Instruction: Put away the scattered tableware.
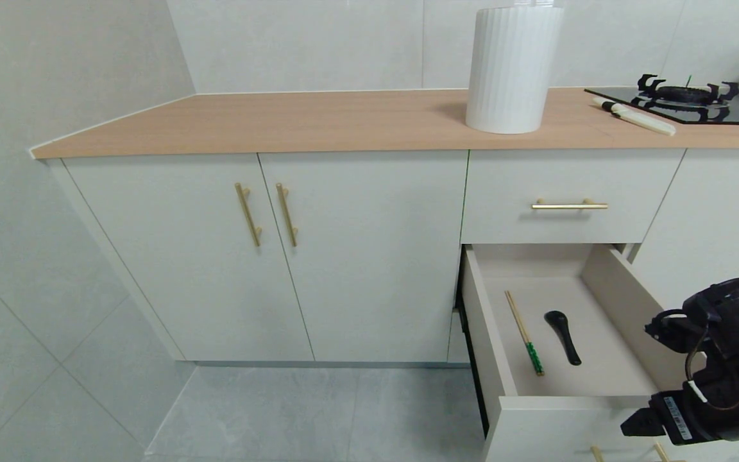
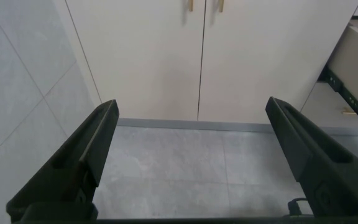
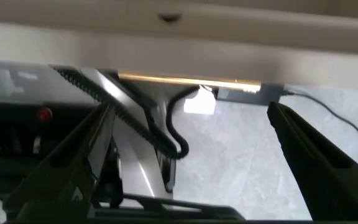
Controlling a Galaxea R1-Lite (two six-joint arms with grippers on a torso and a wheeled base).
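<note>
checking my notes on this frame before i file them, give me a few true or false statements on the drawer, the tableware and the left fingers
The lower drawer is open. True.
The chopsticks lie on the counter. False: they lie inside the drawer, beside the black spoon.
The white ribbed container stands upright on the counter. True.
The left gripper has its fingers shut on a spoon. False: the fingers are apart with nothing between them.

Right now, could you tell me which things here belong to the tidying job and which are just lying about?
Job: open drawer, chopsticks and black spoon in it; perhaps the pale knife by the hob.
Lying about: white ribbed canister, hob, cupboard doors.
</note>
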